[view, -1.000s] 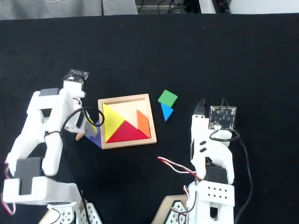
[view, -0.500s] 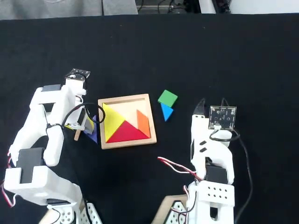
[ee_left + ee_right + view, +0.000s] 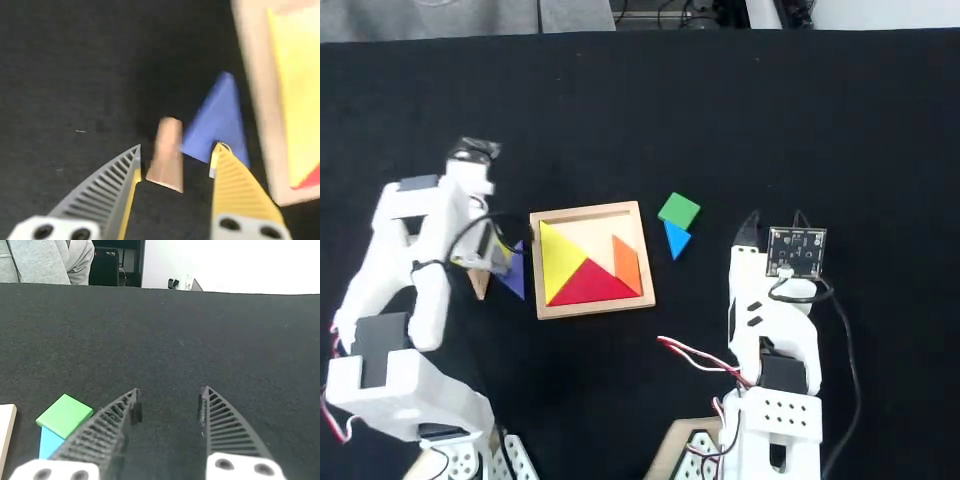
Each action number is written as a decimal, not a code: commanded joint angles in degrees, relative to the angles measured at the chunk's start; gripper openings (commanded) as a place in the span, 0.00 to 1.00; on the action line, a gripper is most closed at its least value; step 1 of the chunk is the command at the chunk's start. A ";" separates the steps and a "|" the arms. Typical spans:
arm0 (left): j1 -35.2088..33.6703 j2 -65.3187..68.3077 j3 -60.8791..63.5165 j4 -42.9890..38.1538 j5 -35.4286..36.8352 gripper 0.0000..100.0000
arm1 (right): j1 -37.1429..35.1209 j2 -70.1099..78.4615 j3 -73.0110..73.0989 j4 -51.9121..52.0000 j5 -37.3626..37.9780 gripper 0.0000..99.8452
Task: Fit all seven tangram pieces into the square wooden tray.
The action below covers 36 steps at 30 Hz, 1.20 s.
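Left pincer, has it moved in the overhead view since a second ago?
Yes. Against the wooden tray, which has stayed put, the left pincer has pulled away from the tray's left rim, outward and slightly up the high view.

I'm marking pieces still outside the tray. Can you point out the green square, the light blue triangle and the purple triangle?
green square (image 3: pixel 679 211): high view, centre of its top face.
light blue triangle (image 3: pixel 675 238): high view, centre of its face.
purple triangle (image 3: pixel 218 117): left wrist view, centre of its face.
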 commanded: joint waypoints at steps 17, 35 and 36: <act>-5.85 0.09 -0.92 -1.05 -7.74 0.22 | -0.70 -0.22 -1.10 -1.49 -0.09 0.20; -5.41 6.24 -2.15 -2.90 -6.59 0.21 | -0.70 -0.22 -1.19 -1.49 -0.09 0.20; -5.41 6.24 -2.15 -2.90 -6.59 0.21 | -0.70 -0.22 -1.19 -1.49 -0.09 0.20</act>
